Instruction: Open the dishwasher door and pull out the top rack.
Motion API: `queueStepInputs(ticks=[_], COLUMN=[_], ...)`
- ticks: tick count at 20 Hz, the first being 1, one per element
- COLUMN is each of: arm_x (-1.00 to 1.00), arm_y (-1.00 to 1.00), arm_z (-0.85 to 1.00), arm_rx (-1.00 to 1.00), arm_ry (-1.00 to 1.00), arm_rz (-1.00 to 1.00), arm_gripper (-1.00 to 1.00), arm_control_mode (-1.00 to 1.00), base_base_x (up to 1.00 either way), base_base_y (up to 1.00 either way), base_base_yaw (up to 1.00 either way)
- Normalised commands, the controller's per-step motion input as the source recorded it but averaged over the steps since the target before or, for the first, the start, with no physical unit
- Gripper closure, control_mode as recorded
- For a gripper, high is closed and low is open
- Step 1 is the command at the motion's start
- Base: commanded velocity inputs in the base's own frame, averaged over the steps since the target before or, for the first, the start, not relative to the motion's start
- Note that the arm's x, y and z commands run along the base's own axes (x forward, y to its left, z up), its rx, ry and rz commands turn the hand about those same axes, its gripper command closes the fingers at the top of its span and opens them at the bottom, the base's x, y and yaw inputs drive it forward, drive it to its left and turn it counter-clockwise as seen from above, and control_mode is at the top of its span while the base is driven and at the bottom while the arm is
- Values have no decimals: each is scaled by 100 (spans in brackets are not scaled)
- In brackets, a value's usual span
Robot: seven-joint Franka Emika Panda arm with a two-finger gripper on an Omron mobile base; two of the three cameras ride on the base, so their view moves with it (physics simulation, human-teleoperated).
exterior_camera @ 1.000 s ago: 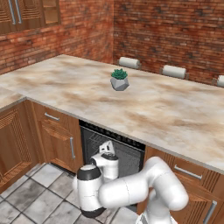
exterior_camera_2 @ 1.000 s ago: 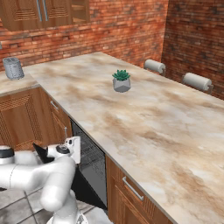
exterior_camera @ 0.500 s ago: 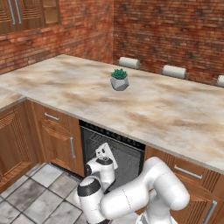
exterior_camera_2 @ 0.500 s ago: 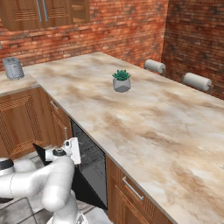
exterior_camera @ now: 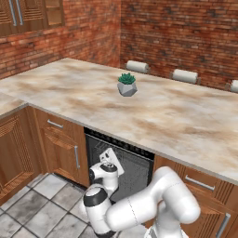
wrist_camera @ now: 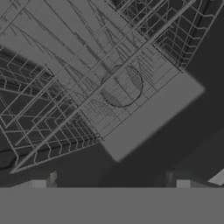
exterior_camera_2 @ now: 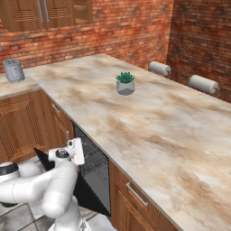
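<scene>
The dishwasher door (exterior_camera_2: 88, 195) is a black panel folded down and open, low in front of the machine and partly behind my arm. Inside the dark opening (exterior_camera: 135, 162) grey wire baskets show. In the hand view the wire grid of the top rack (wrist_camera: 83, 78) runs slantwise across the upper left, with a flat grey inner surface (wrist_camera: 153, 113) beside it. My gripper (exterior_camera: 110, 159) (exterior_camera_2: 76, 151) hangs just in front of the opening, facing in. Its fingertips (wrist_camera: 47, 179) stand wide apart, open, with nothing between them.
Brown wooden cabinets (exterior_camera: 62, 144) flank the dishwasher on both sides. A marble counter (exterior_camera: 176, 116) overhangs it, with a small potted plant (exterior_camera: 126, 84) on it and stool backs behind its far edge. The tiled floor (exterior_camera: 42, 209) lies in front.
My arm's elbow has sunk lower toward the floor. The hand has stayed at the dishwasher opening, shifting only slightly, and the jaws have stayed open.
</scene>
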Motion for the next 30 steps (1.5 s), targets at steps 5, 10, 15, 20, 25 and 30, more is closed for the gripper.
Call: queueStepInputs(ticks=[5,10,15,20,25,30], arm_x=[43,38,15,0,-22,-13], arm_y=[0,0,0,0,0,0], arm_z=[-13,-23,-39,-47,-54,-45], arm_rx=[-4,-5,-7,-11,-12,-12], arm_ry=[11,13,15,14,13,8], arm_rz=[0,0,0,0,0,0], arm_gripper=[-100,-100,-100,-100,-100,-100], arm_control_mode=[-100,-100,-100,-100,-100,-100], base_base_x=[0,0,0,0,0,0], base_base_y=[0,0,0,0,0,0], base_base_yaw=[0,0,0,0,0,0])
